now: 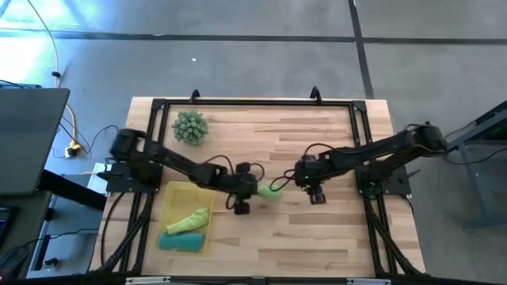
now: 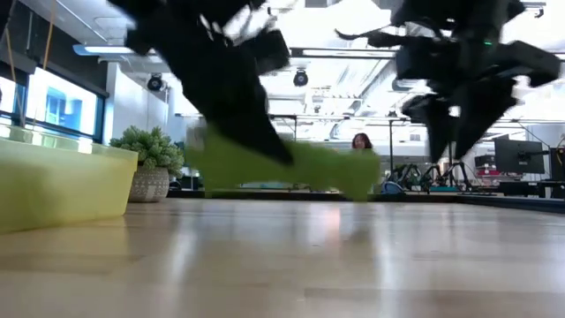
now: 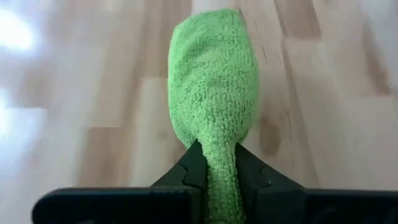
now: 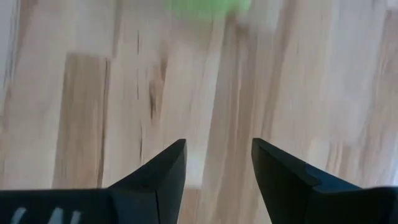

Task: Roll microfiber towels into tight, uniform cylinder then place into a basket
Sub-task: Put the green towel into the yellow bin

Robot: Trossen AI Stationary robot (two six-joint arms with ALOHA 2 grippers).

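High view: left gripper (image 1: 252, 190) sits mid-desk, just right of the basket (image 1: 168, 207), jaws clenched on a lime towel (image 1: 270, 191). Right gripper (image 1: 316, 190) is just beside the towel's other end, not touching, jaws released and empty. Only this view shows the basket's contents: a second lime towel (image 1: 188, 221) and a teal towel (image 1: 184, 241), lying side by side. Potted succulent (image 1: 190, 127) is near the back-left corner, well apart from both arms.

Left wrist view shows the grip close: the towel (image 3: 213, 93) is a rolled lump narrowing to a pinched tail between the fingers (image 3: 189, 174). Low view shows what the top view cannot: the towel (image 2: 282, 168) hangs lifted off the desk (image 2: 291, 265), and a person (image 2: 361, 141) sits far behind. Right wrist view shows fingers (image 4: 165, 171) spread over bare wood, with the towel (image 4: 205, 7) a green blur ahead.

Desk front and right half are open; the basket's near wall (image 2: 53, 181) lies toward the left edge.
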